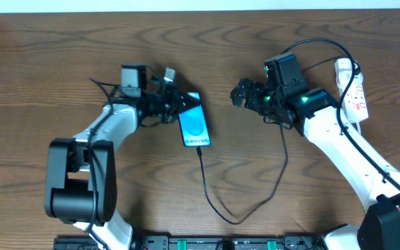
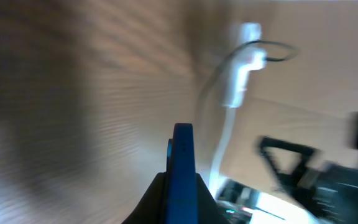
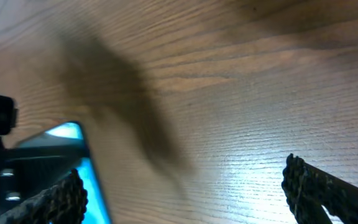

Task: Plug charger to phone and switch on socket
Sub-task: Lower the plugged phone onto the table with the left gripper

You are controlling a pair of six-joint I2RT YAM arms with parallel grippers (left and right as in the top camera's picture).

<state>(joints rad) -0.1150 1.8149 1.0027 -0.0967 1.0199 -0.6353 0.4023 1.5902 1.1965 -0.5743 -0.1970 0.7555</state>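
The phone (image 1: 194,125) has a bright blue screen and is held tilted above the wood table. My left gripper (image 1: 174,104) is shut on its far left edge. In the left wrist view the phone's blue edge (image 2: 182,149) stands between my fingers (image 2: 182,186). The black charger cable (image 1: 217,208) meets the phone's near end, loops toward the table front and rises under my right arm. My right gripper (image 1: 245,94) is open and empty, right of the phone, with its fingers wide apart (image 3: 185,193). The white socket strip (image 1: 353,90) lies at the far right.
A black cable (image 1: 325,42) arcs from behind my right wrist to the strip's far end. The strip (image 2: 241,68) and its white cord (image 2: 224,140) show blurred in the left wrist view. The phone's screen (image 3: 73,146) shows at the left of the right wrist view.
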